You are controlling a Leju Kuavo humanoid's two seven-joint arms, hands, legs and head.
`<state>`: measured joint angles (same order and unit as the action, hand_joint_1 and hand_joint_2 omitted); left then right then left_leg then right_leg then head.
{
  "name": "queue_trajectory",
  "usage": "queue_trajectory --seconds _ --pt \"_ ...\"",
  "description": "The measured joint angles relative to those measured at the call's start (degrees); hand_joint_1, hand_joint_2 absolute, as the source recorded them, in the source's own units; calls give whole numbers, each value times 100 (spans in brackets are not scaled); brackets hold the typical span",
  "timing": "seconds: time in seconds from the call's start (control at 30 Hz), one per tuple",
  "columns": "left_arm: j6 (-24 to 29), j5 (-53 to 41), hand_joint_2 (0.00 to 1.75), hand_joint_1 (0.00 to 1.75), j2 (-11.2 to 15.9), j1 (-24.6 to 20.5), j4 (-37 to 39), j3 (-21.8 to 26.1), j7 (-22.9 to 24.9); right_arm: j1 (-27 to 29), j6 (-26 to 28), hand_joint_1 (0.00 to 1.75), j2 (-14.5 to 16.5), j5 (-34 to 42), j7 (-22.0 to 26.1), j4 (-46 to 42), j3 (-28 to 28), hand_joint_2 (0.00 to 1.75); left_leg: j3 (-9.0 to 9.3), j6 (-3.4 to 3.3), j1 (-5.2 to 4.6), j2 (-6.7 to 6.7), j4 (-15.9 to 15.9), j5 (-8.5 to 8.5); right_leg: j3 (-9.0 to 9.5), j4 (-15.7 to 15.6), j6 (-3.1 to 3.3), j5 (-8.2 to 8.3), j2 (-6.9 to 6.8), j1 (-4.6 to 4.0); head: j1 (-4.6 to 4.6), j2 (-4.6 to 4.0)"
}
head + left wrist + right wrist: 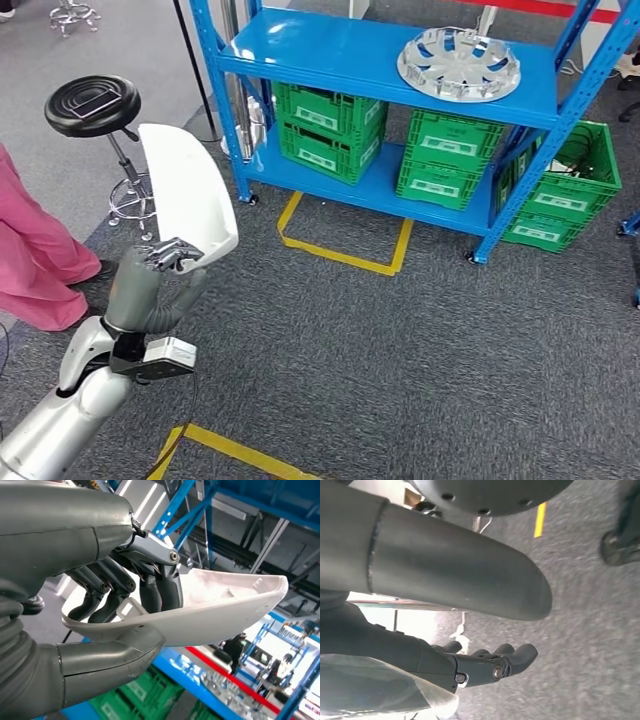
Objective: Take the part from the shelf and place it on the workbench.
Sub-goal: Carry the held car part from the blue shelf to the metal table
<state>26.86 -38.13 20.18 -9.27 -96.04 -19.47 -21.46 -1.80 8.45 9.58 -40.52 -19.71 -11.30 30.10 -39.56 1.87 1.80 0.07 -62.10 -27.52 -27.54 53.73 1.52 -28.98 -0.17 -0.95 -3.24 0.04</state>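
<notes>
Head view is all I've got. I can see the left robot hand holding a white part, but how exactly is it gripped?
Observer: In the left wrist view, the left robot hand has its dark fingers inside the hollow side of the white part, with the thumb pressed under its outer face.
Operator: And the right robot hand?
Observer: The right wrist view shows the right robot hand holding nothing, thumb and fingers apart.
Operator: What lies beyond it?
Observer: Grey carpet with a strip of yellow tape.
</notes>
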Motion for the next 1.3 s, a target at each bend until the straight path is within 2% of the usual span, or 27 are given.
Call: queue_trajectory --seconds 0.03,0.07,0.1,0.13,0.17,0.2,0.23,0.3,0.33,0.4,0.47,0.57,0.6,0.63,0.67,0.73,0.77,0.8,0.9,0.97,1.0,1.07,1.1,1.13,1.17,1.23,1.3 --pt "-29 39 175 175 0 -1 2 -1 -1 4 -2 0 1 -7 1 0 3 0 -54 4 -11 0 -360 -291 -94 16 25 59 -9 -6 -6 0" --pt "-52 77 175 175 -1 0 3 -2 -2 8 -3 0 2 -16 3 0 7 0 -97 14 -19 0 -748 -457 -186 42 32 114 -20 -12 -7 0" --pt "-70 110 175 175 -2 2 7 -3 -5 10 -3 0 3 -28 5 0 9 0 -112 24 -25 0 -1064 -460 -278 71 33 165 -30 -18 -5 0" --pt "-87 140 175 175 -3 5 11 -4 -10 11 -2 0 3 -43 8 0 12 0 -73 29 -29 0 -1240 -331 -376 107 27 215 -38 -21 -6 0" --pt "-101 167 175 175 -5 5 16 -4 -16 12 4 0 4 -59 10 0 15 0 41 29 -31 1 -1228 -135 -476 150 15 261 -43 -23 -7 0" --pt "-113 189 175 175 -7 4 19 -4 -25 11 9 0 4 -72 12 0 19 0 251 22 -31 2 -1005 25 -572 201 -1 299 -45 -22 -7 0" --pt "-119 203 175 175 -8 1 20 -4 -33 11 13 0 4 -84 14 0 24 0 533 10 -37 7 -632 38 -658 260 -21 328 -45 -28 -9 0" --pt "-119 216 175 175 -11 -7 20 -2 -54 14 19 0 8 -98 17 0 31 0 1045 -39 -60 13 147 -208 -774 376 -67 370 -45 -39 -4 0" --pt "-119 219 175 175 -12 -8 20 -1 -65 16 22 0 10 -102 17 0 34 0 1168 -71 -78 13 365 -335 -803 409 -95 395 -48 -38 -1 0" --pt "-119 224 175 175 -17 -6 20 0 -81 22 27 0 12 -104 16 0 39 0 1176 -159 -89 13 469 -338 -844 444 -166 430 -47 -16 -1 0" --pt "-119 226 175 175 -25 -9 20 0 -93 26 30 0 11 -109 10 0 42 0 1120 -251 -77 22 488 -248 -978 664 -251 240 -21 12 14 0" --pt "-118 226 175 175 -38 -2 20 0 -98 33 34 0 12 -119 7 0 46 0 955 -296 -70 25 484 -114 -1417 1746 -359 -394 5 79 34 -1" --pt "-118 226 175 175 -40 6 20 0 -98 37 35 0 12 -123 7 0 47 0 905 -287 -69 24 481 -78 -1495 2018 -381 -501 5 101 33 -1" --pt "-118 226 175 175 -42 12 20 0 -98 41 36 0 12 -128 8 0 48 0 868 -273 -67 23 480 -51 -1461 2078 -397 -500 5 120 34 -1" --pt "-118 226 175 175 -44 17 20 0 -98 44 36 0 13 -132 9 0 48 0 846 -257 -62 21 479 -31 -1301 1892 -405 -399 5 138 33 0" --pt "-117 226 175 175 -46 18 20 4 -98 43 42 0 12 -144 14 0 49 0 824 -216 -51 19 479 -1 -754 1055 -405 -105 15 163 34 0" --pt "-116 226 175 175 -47 15 20 10 -98 41 45 0 12 -150 16 0 50 0 807 -187 -51 16 472 14 -515 665 -392 -14 27 161 33 0" --pt "-114 226 175 175 -48 14 20 17 -98 40 48 0 12 -157 23 0 50 0 786 -149 -52 14 469 35 -375 420 -373 24 38 151 31 0" --pt "-112 225 175 175 -51 30 20 29 -98 50 50 0 12 -169 36 0 51 0 730 -28 -31 10 468 87 -354 313 -263 54 42 116 26 0" --pt "-111 226 175 175 -49 38 20 37 -99 56 51 0 12 -172 37 0 52 0 652 6 -13 9 293 -67 -362 260 -157 114 19 110 21 0" --pt "-111 226 175 175 -48 41 20 41 -100 56 51 0 13 -173 37 0 52 0 549 8 -13 8 42 -243 -370 235 -110 143 6 106 15 -1" --pt "-111 226 175 175 -45 58 20 45 -101 57 51 0 13 -175 37 0 52 0 246 7 -27 7 -725 -650 -417 235 -57 175 -6 70 9 -1" --pt "-111 226 175 175 -44 75 20 46 -101 60 50 0 13 -176 41 0 52 0 131 6 -33 7 -1037 -771 -443 242 -41 187 -8 52 9 -1" --pt "-111 226 175 175 -42 92 20 48 -101 62 48 0 13 -177 49 0 53 0 102 0 -39 7 -1168 -784 -468 252 -31 197 -9 35 9 -1" --pt "-111 225 175 175 -41 105 20 50 -101 65 46 0 13 -178 63 0 54 0 184 -10 -43 8 -1062 -687 -487 266 -29 205 -9 25 9 -1" --pt "-111 224 175 175 -40 113 20 64 -101 68 40 0 13 -179 98 0 55 0 587 -40 -53 11 -344 -341 -513 307 -39 213 -8 16 8 -1" --pt "-110 223 175 175 -39 109 20 84 -101 66 39 0 13 -179 126 0 59 0 887 -73 -72 11 275 -170 -565 373 -76 216 -7 -4 13 -1"
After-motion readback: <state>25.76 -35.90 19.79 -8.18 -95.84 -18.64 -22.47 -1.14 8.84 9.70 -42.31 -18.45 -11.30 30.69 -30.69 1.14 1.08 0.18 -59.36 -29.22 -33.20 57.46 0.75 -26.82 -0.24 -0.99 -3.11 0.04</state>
